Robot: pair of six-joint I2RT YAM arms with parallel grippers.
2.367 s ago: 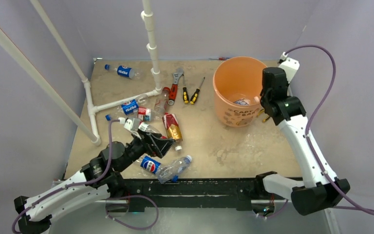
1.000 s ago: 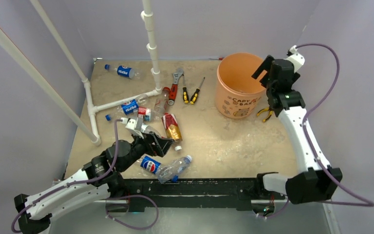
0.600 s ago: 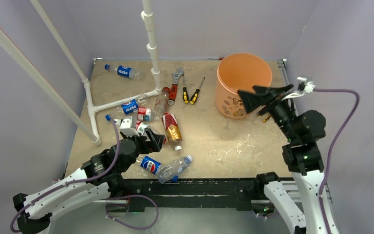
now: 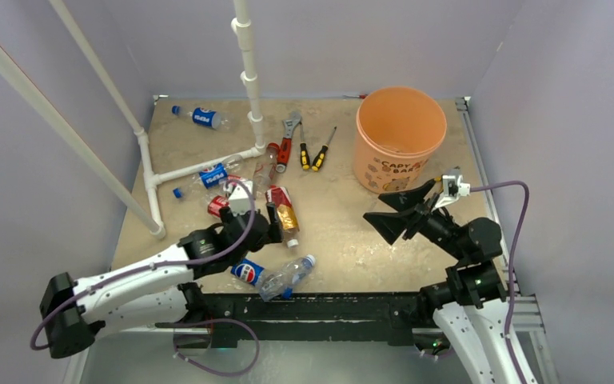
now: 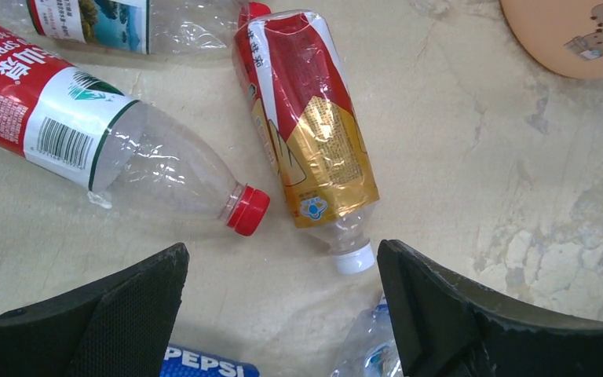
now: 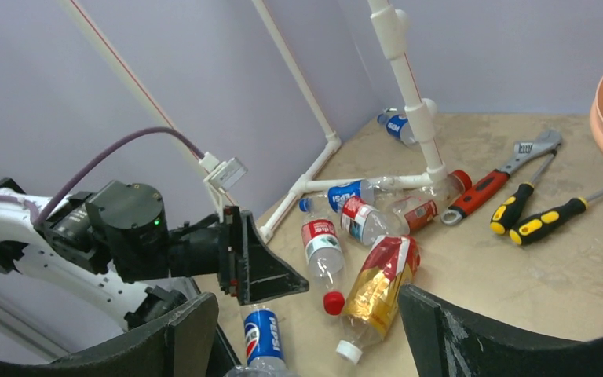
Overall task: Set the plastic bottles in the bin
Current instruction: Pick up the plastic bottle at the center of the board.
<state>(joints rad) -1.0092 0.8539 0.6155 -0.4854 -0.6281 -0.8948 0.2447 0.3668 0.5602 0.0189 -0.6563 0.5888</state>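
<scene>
Orange bin (image 4: 372, 164) stands upright at the counter's far right corner. Print on its wall reads "CAPY" over "BA…", with small cartoon animals.

3 blue-labelled bottles read "PEPSI":
- far Pepsi bottle (image 4: 201, 117) lies near the far left corner
- middle Pepsi bottle (image 4: 210, 175) lies beside the white pipe frame (image 4: 248, 76)
- near Pepsi bottle (image 4: 248, 271) lies close to the near edge, just beside a crumpled clear bottle (image 4: 289, 274) with a blue cap

Red-and-white bottle (image 5: 86, 129), red cap, shows "SPRING", Chinese characters and a barcode. Red-and-gold bottle (image 5: 310, 141), white cap, lies just beside it, small print unreadable. All of them lie on their sides in the counter's left half, well apart from the bin.

Left jaws are spread wide, holding nothing, hanging just above those 2 caps. Right jaws are also wide open and empty, raised over the counter's near right part, facing left.

Red-handled wrench (image 4: 287, 136) and 2 yellow-black screwdrivers (image 4: 316, 152) lie by the far edge, between pipe frame and bin.

Counter is beige, stone-mottled, with pale blotches, and a black rail runs along its near edge. Walls are plain lavender.
</scene>
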